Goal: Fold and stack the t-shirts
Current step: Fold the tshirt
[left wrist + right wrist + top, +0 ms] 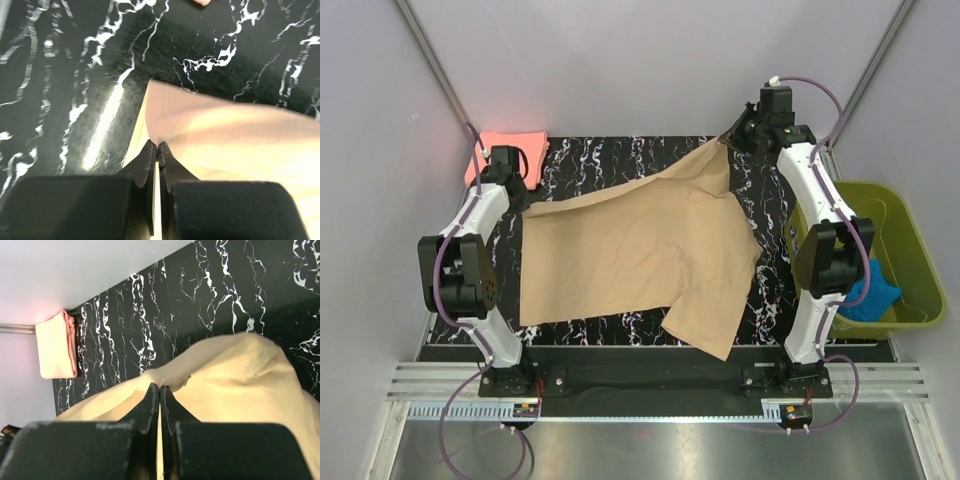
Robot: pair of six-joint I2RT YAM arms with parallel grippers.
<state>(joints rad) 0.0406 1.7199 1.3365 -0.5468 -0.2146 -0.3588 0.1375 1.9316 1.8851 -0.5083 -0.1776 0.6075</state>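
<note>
Left tool (158, 146), right tool (159, 388) pinching tan t-shirt (640, 250) far corners

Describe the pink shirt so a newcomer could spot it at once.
Start at the black marbled mat. At its far left corner, beyond the big spread tan shirt, lies the pink shirt. It alone is folded, a compact salmon rectangle.

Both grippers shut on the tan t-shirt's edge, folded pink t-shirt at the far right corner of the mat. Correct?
One thing is off: the folded pink t-shirt lies at the far left corner of the mat, not the far right, as the top external view shows. The rest holds: the left gripper and the right gripper are each shut on the tan t-shirt's edge.
</note>
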